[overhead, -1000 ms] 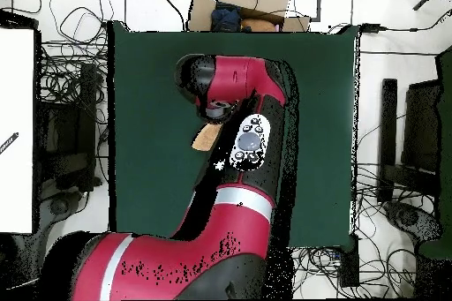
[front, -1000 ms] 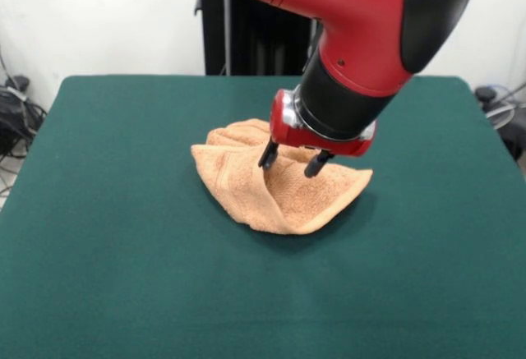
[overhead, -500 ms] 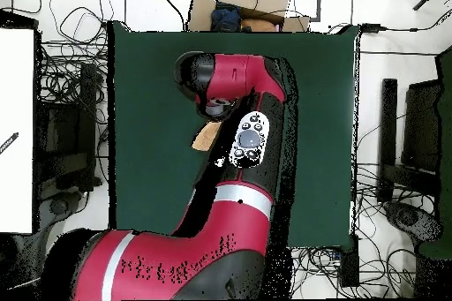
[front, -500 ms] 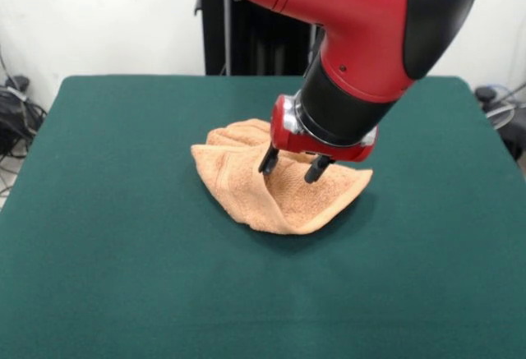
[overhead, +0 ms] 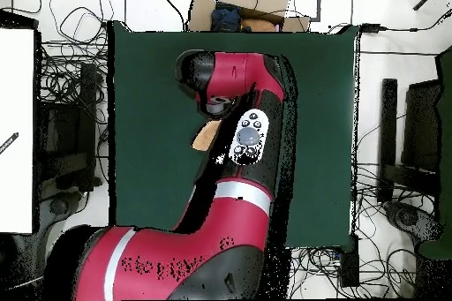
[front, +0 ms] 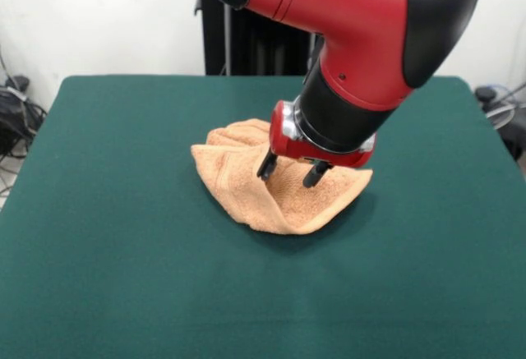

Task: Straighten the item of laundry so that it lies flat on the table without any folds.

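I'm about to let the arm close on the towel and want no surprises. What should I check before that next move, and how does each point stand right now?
1. Gripper open: ok, its two fingers stand apart.
2. Gripper over the towel: ok, fingertips sit just above a raised fold near the middle of the towel.
3. Cloth between the fingers: cannot tell, contact is not clear from the front view.
4. Towel flat: not ok, it lies crumpled and folded over itself.
5. Room to spread: ok, the table shows wide green cloth all round.
6. Overhead check: cannot tell, the arm hides most of the towel.
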You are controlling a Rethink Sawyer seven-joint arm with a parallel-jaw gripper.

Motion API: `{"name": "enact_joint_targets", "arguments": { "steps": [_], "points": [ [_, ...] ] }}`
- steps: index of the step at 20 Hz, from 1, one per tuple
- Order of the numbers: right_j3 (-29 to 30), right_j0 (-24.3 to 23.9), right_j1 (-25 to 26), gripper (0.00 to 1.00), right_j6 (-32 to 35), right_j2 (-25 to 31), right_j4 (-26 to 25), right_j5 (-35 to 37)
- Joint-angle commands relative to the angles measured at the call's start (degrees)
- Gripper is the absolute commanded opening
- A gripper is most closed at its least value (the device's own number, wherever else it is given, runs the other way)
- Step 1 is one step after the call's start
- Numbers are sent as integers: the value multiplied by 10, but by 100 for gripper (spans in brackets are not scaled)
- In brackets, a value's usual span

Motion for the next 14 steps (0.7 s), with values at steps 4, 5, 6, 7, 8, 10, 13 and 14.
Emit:
{"name": "enact_joint_targets", "arguments": {
  "steps": [4,5,6,7,8,10,13,14],
  "points": [
    [-1,7,19,100,91,-9,-28,51],
    [1,9,16,100,90,-11,-29,51],
    [0,9,17,100,89,-12,-29,52],
    [-5,10,19,100,87,-15,-30,55],
    [-8,10,20,100,86,-17,-29,57],
    [-8,13,19,100,84,-21,-29,58],
    [-6,17,16,100,84,-26,-28,60],
    [-7,18,16,100,84,-27,-28,61]
  ]
}}
